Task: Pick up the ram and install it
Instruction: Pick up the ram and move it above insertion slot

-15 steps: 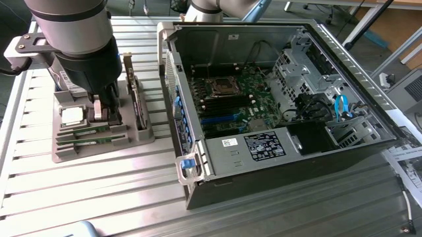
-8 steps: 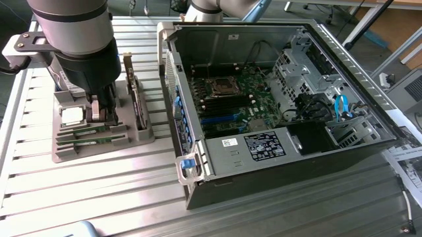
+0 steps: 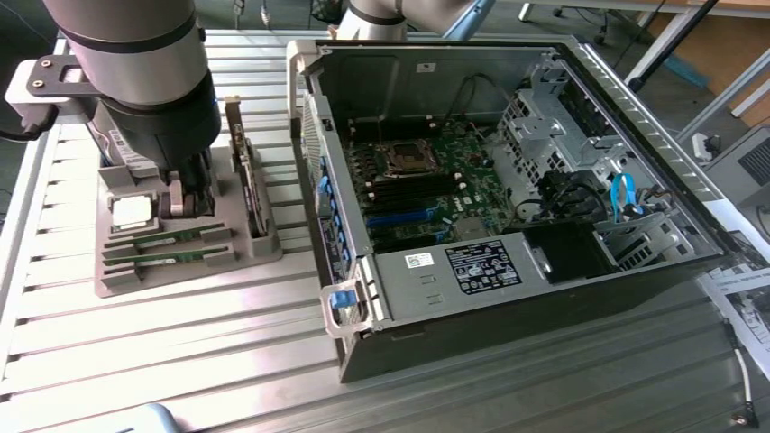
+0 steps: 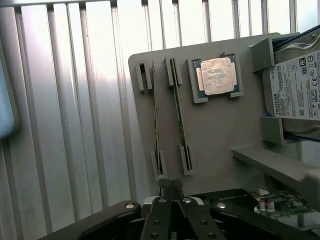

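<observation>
Tray (image 4: 215, 135): open table (image 4: 75, 125) off one edge, hard drive (image 4: 300, 85) crowding the other. Gripper (image 4: 171, 186) pressed together, empty. Two ram sticks (image 4: 179, 117) slotted in tray, just off its tips.

A: What does everything stand on?

B: A metal table (image 3: 180, 352), pale grey, built of long ribbed slats (image 4: 65, 125) with dark gaps between them.

A: How is the light?

B: Bright. In the wrist view the slats glare almost white.

A: Anything past the table?

B: Along the far edge in the exterior view there is a dull grey-green floor (image 3: 578, 27), a brown board (image 3: 716, 45) and a black pole (image 3: 668, 45) slanting across it. Printed sheets (image 3: 740, 289) lie at the exterior view's right.
</observation>
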Controlling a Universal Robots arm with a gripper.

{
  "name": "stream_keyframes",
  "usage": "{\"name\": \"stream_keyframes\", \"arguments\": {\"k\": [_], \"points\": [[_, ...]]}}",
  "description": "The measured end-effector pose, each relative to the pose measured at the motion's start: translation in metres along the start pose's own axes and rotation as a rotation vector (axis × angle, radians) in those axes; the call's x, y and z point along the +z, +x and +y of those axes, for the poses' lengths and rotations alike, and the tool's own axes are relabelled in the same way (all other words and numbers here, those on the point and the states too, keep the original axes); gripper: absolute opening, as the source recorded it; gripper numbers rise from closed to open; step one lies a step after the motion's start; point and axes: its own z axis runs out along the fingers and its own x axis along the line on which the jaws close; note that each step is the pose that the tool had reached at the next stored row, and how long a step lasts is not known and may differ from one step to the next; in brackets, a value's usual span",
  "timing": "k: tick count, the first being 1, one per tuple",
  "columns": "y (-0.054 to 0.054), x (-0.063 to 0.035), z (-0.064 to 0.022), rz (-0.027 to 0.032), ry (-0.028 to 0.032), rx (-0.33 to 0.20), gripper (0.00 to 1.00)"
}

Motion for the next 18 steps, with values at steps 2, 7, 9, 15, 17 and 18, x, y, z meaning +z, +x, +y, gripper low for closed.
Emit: {"name": "stream_keyframes", "arguments": {"k": [2,7,9,15,17,18], "points": [[0.0000,0.0000,0.0000,-0.0001,0.0000,0.000,0.11],[0.0001,0.0000,0.0000,-0.0001,0.0000,0.000,0.11],[0.0001,0.0000,0.0000,-0.0001,0.0000,0.000,0.11],[0.0001,0.0000,0.0000,-0.0001,0.0000,0.000,0.36],[0.0001,0.0000,0.0000,-0.0001,0.0000,0.000,0.36],[0.0001,0.0000,0.0000,-0.0001,0.0000,0.000,0.36]]}}
